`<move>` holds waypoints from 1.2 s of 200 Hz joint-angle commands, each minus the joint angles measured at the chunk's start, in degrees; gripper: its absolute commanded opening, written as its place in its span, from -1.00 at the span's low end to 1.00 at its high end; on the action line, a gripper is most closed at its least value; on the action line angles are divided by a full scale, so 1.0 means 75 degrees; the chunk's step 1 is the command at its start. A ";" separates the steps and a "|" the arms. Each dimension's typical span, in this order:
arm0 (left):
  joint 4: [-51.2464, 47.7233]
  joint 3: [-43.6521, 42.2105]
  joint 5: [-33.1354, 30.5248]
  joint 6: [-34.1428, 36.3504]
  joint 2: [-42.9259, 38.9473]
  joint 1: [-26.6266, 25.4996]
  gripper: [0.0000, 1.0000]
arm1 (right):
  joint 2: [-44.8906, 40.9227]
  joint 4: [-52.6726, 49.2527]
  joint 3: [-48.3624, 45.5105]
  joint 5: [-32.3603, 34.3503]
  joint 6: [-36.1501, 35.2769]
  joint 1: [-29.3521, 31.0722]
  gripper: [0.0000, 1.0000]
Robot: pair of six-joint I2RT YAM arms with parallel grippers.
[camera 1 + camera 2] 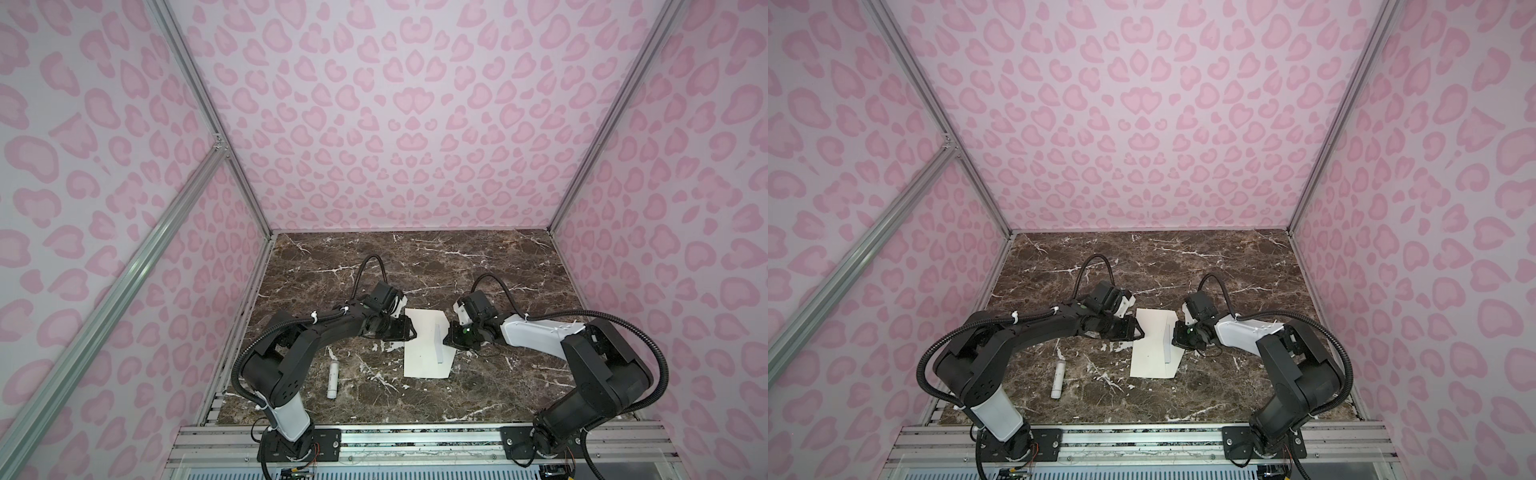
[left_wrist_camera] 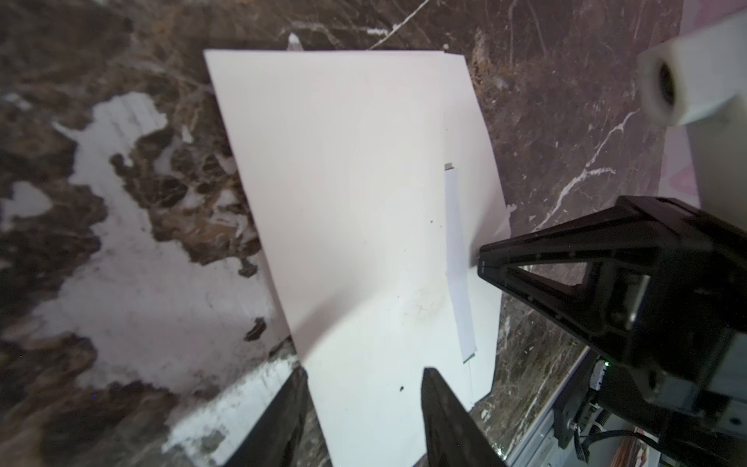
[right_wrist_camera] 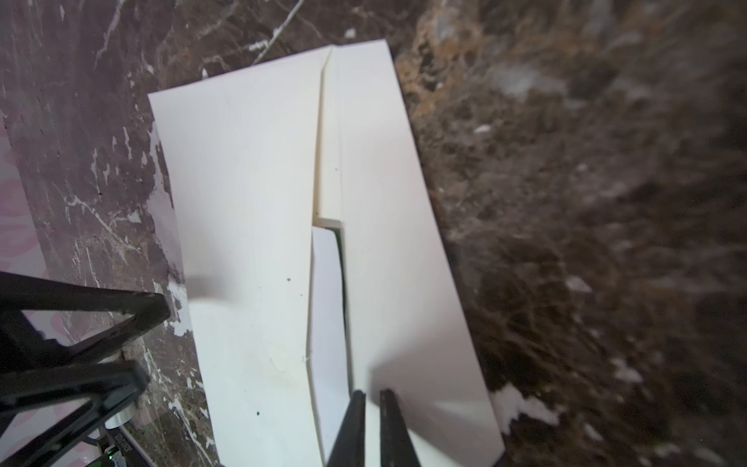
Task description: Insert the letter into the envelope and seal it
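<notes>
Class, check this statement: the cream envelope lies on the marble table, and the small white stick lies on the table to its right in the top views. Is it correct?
No. In both top views the white stick lies to the left of the envelope, not its right. Both do lie on the marble table.

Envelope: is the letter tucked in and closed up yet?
Mostly tucked: only a strip of the letter shows at the envelope mouth, where the shut right claw sits; the left claw is open. The flap lies unfolded, so folding and sealing remain.
</notes>
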 commanded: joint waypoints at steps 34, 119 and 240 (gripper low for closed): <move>-0.0135 -0.0127 -0.0218 -0.0011 -0.0115 0.0049 -0.02 | 0.0028 -0.0074 -0.0005 0.0120 -0.0062 0.0038 -0.68; 0.0053 -0.0014 0.0000 -0.0008 0.0347 0.0211 -0.36 | 0.0138 -0.0050 0.0071 0.0073 -0.0061 0.0100 -0.66; 0.0318 -0.0057 0.0307 -0.0057 0.0636 0.0213 -0.52 | 0.0321 0.0177 0.0074 -0.0099 0.0085 0.0164 -0.71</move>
